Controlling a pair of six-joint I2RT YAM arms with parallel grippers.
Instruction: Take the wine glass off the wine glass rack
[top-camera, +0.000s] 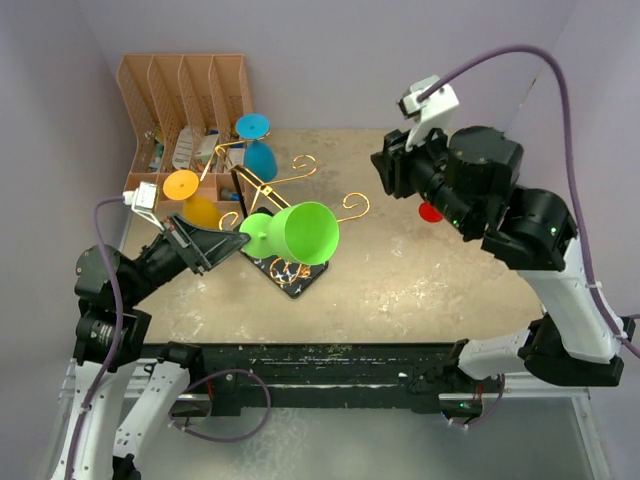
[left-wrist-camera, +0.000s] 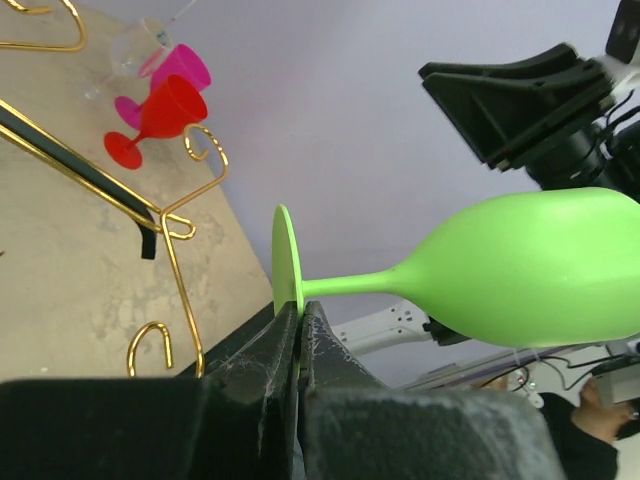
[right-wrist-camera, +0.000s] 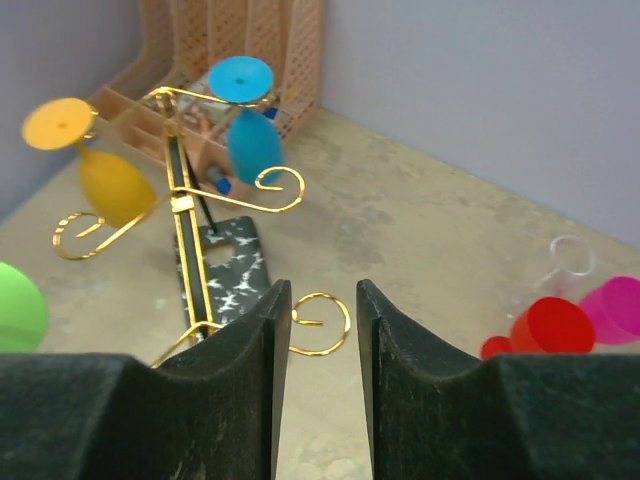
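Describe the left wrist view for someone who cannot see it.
The left gripper pinches the foot of a green wine glass, held sideways, bowl to the right. Arms of the gold wine glass rack curl at left; a red glass and a pink glass show beyond.

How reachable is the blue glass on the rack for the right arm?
Probably yes: the right gripper is open, empty and facing the blue glass; only gold scroll arms of the rack lie near its path.
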